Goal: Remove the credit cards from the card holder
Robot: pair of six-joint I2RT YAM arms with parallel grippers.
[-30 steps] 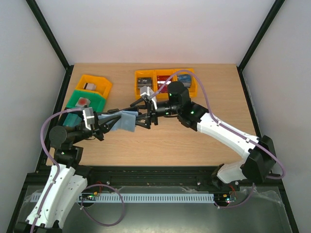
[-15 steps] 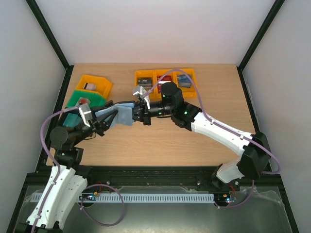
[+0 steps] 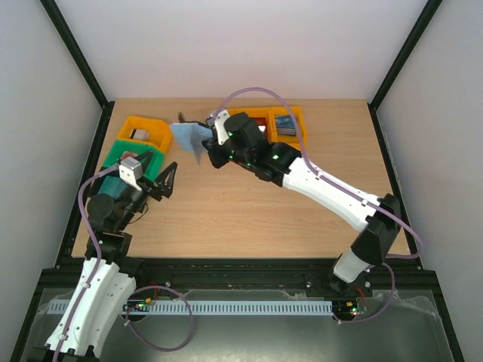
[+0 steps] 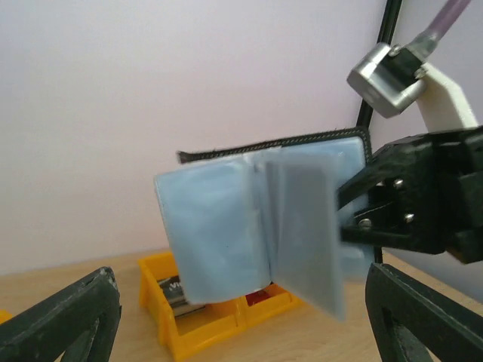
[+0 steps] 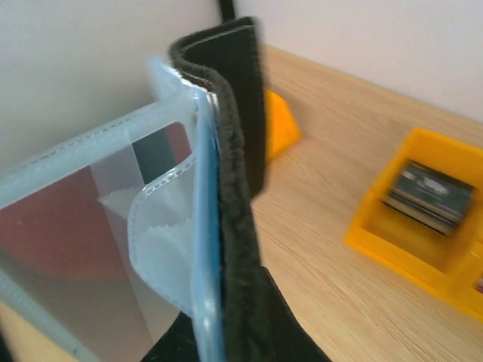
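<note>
Since a second ago, my right gripper (image 3: 207,142) has carried the card holder (image 3: 189,137) away from mid-table up to the left end of the orange bin row (image 3: 296,115). My left gripper (image 3: 160,172) has let go and drawn back, well left of and nearer than that row.

From above, the holder hangs open in the air just left of the row, pale blue inside facing out, clamped in my right jaws. My left jaws stand spread and hold nothing, beside the green bin (image 3: 121,153). Credit cards (image 3: 284,125) lie in the row's compartments, their print too small to read.

From my left wrist, my two fingers (image 4: 68,324) sit wide apart at the lower corners. The card holder (image 4: 241,226) hangs above the orange bin row (image 4: 162,320), one clear sleeve swung forward, with my right gripper (image 4: 355,215) pinching its right edge. A dark card (image 4: 177,290) in the row carries white marks, blurred.

From my right wrist, the card holder (image 5: 243,151) fills the view edge-on, black cover beside clear sleeves, something reddish showing through. An orange compartment (image 5: 377,245) on the table (image 5: 324,249) holds a dark card (image 5: 426,192), its lettering unreadable.
</note>
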